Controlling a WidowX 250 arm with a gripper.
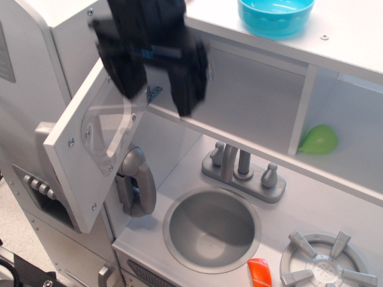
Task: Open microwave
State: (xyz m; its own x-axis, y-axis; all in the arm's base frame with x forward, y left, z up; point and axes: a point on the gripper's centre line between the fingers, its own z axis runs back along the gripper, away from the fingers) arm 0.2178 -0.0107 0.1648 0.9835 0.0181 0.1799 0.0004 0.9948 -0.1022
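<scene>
The microwave door, a light grey panel with a rounded clear window, stands swung wide open to the left, its inner face towards me. The empty microwave compartment lies open behind it. My black gripper is blurred, above and in front of the door's upper edge, at the compartment's left end. Its two fingers hang apart and hold nothing. The door's handle partly shows past the panel's left edge.
A blue bowl sits on the top shelf. A green object lies in the right cubby. Below are a faucet, a round sink, a burner and an orange item. The fridge panel stands at left.
</scene>
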